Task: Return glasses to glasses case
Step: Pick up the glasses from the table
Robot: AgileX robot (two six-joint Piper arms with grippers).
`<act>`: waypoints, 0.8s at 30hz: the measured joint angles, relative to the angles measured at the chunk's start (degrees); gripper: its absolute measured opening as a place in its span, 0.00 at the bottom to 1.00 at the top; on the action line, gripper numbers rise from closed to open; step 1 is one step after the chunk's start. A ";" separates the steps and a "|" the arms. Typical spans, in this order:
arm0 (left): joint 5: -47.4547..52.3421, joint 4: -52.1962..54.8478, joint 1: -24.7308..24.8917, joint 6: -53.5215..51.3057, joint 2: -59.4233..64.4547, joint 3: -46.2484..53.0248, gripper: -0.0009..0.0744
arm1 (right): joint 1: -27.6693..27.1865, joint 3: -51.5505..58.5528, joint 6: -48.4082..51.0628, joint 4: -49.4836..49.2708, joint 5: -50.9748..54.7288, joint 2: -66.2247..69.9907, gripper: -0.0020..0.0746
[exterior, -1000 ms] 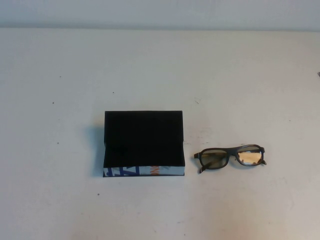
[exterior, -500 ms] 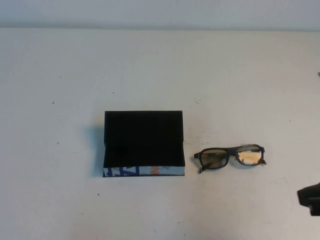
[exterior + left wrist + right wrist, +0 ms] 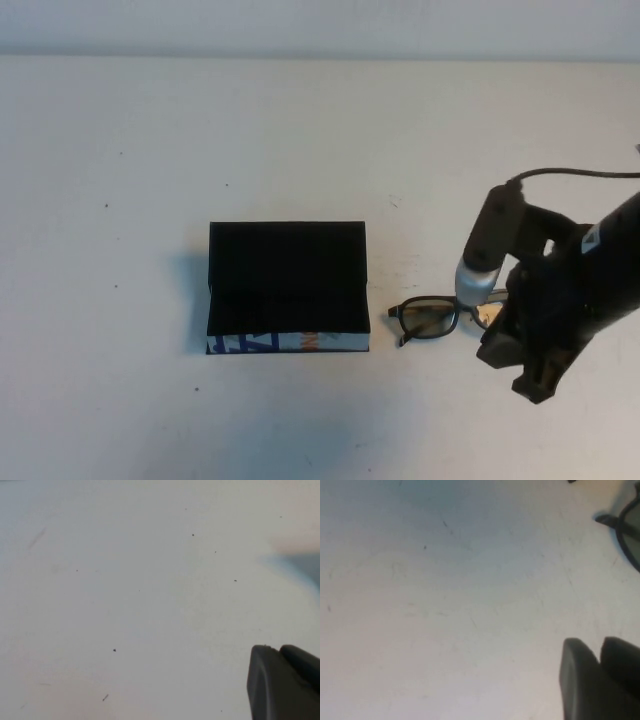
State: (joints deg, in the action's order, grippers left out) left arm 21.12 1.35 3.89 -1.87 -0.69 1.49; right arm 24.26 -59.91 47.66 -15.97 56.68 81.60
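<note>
The glasses case [image 3: 288, 285] lies open left of the table's middle, black inside, with its blue and orange printed strip facing me. The glasses [image 3: 430, 320], dark-framed, lie on the table just right of the case. My right gripper [image 3: 505, 345] hangs over their right half and hides that lens. In the right wrist view the right gripper [image 3: 597, 642] is slightly open and empty above bare table, with a bit of the glasses [image 3: 630, 535] at the edge. My left gripper [image 3: 277, 650] is shut and empty over bare table; it is out of the high view.
The white table [image 3: 300, 140] has only small specks and scuffs around the case and glasses. The right arm [image 3: 580, 270] reaches in from the right edge. A pale wall runs along the back.
My right arm has come in from the lower right edge and now hangs over the right half of the glasses. The case and glasses have not moved.
</note>
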 joint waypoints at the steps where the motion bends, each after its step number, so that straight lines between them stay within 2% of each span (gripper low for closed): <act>1: 0.00 0.00 0.00 0.00 0.00 0.00 0.01 | 0.09 -0.91 4.19 0.35 0.43 1.33 0.12; 5: 0.09 0.00 0.00 0.00 0.00 0.00 0.01 | 0.23 -3.44 16.43 2.73 0.96 5.17 0.27; 11: 0.09 0.00 0.00 0.00 0.00 0.00 0.01 | 0.31 -6.12 20.80 7.53 -3.00 8.55 0.50; 15: 0.09 0.00 0.00 0.00 0.00 0.00 0.01 | 0.31 -6.55 24.75 9.03 -6.23 10.48 0.55; 24: 0.09 0.00 0.00 0.00 0.00 0.00 0.01 | 0.31 -10.31 27.99 10.61 -6.35 16.98 0.56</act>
State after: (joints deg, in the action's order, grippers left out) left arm 21.21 1.35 3.89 -1.87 -0.69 1.49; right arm 24.57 -70.22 75.65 -5.36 50.33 98.58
